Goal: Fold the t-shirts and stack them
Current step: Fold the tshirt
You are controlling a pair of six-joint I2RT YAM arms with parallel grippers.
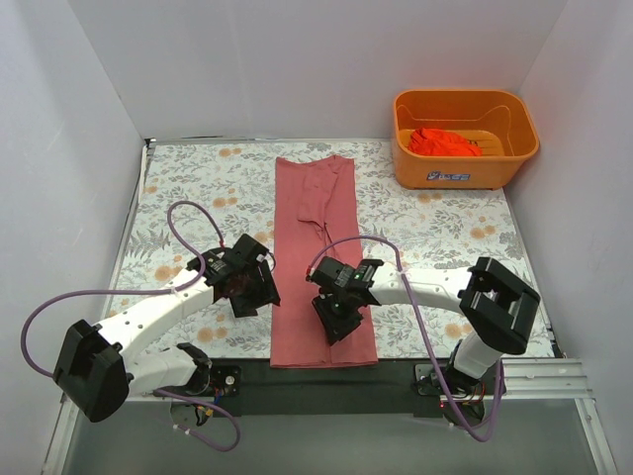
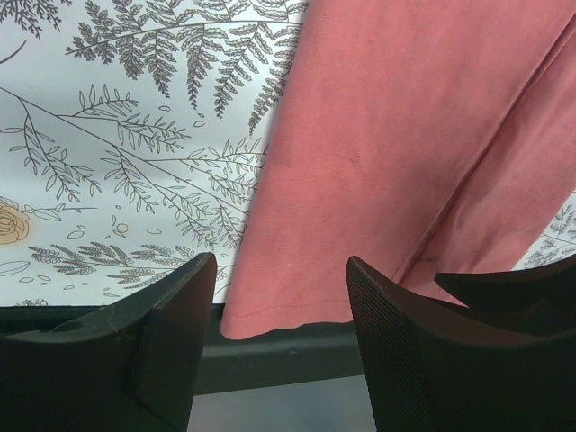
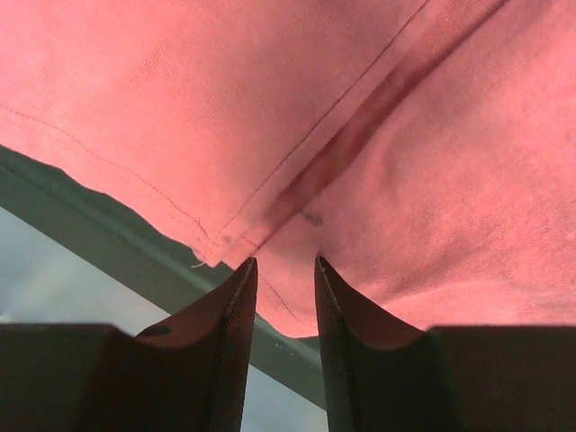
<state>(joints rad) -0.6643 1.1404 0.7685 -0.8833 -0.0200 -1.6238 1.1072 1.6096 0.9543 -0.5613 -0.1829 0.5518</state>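
A dusty pink-red t-shirt (image 1: 316, 218) lies folded into a long narrow strip down the middle of the flowered table. Its hem reaches the dark front edge. My left gripper (image 1: 250, 295) hovers at the strip's left side, near the hem. In the left wrist view that gripper (image 2: 281, 270) is open, with the hem's left corner of the shirt (image 2: 378, 135) showing between its fingers. My right gripper (image 1: 337, 325) sits over the strip's near right part. Seen from the right wrist, it (image 3: 284, 263) is open by a narrow gap just over the hem of the shirt (image 3: 405, 135). A brighter orange-red t-shirt (image 1: 445, 142) lies crumpled in the basket.
An orange plastic basket (image 1: 465, 163) stands at the back right corner. The flowered cloth (image 1: 198, 188) covers the table between white walls on three sides. A black strip (image 1: 326, 381) runs along the near edge, where the arm bases and purple cables sit.
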